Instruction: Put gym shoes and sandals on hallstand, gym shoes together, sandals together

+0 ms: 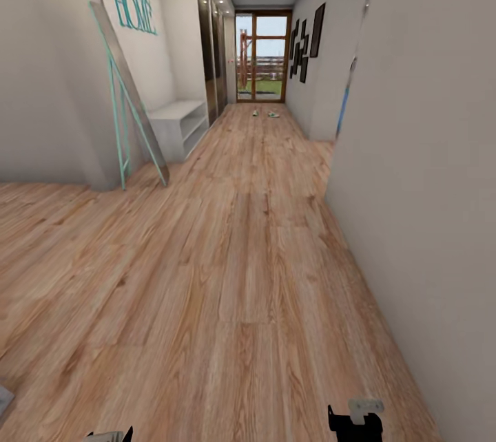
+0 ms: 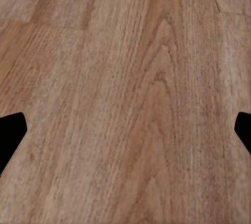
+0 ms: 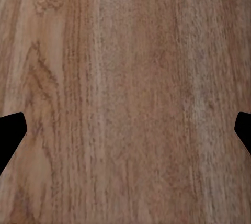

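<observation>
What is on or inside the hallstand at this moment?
The hallstand by the left wall shows a bare flat top and open shelves with no visible shoes; their inner depths are hidden. Small shoes lie on the corridor floor far ahead.

Far down corridor floor (image 1: 255, 235) you see 2 pale specks, gym shoes (image 1: 265, 113): too small to make out stripes or laces. Hallstand (image 1: 180, 124) partly hidden behind leaning teal-framed panel (image 1: 127, 104); lower shelves hard to read. Left gripper (image 1: 110, 436) and right gripper (image 1: 355, 421) cut off by bottom edge. In both wrist views you get fingertips (image 2: 10, 132) as black corners clipped at side edges.
</observation>
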Controlling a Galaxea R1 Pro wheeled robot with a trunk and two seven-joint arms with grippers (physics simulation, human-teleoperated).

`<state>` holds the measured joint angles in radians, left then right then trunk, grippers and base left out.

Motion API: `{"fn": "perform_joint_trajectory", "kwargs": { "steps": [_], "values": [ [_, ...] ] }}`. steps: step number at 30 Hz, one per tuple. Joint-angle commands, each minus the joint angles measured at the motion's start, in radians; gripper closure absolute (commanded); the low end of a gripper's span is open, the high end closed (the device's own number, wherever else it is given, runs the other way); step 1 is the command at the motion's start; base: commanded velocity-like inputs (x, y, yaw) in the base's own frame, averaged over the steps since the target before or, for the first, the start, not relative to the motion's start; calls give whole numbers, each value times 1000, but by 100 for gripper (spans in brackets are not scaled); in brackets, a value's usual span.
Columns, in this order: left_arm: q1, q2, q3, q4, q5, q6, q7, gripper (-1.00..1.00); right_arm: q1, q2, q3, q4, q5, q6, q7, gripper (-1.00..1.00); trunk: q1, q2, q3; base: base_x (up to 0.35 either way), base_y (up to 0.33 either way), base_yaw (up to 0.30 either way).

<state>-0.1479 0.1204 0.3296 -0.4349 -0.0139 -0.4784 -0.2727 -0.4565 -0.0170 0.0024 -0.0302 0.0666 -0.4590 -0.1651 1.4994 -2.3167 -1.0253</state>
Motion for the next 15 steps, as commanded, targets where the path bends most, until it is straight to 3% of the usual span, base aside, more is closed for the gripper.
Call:
{"fn": "perform_joint_trajectory", "kwargs": {
  "steps": [1,15],
  "values": [
    [-1,-1,8,1,-1,-2,-10,-100,-1,0,1,1,8,-2,-5,-100,0,0,-1,338,0,-4],
    [-1,-1,8,1,-3,-1,-10,-100,-1,-1,2,2,10,-1,-5,-100,0,0,-1,338,0,-1]
  ]
}}
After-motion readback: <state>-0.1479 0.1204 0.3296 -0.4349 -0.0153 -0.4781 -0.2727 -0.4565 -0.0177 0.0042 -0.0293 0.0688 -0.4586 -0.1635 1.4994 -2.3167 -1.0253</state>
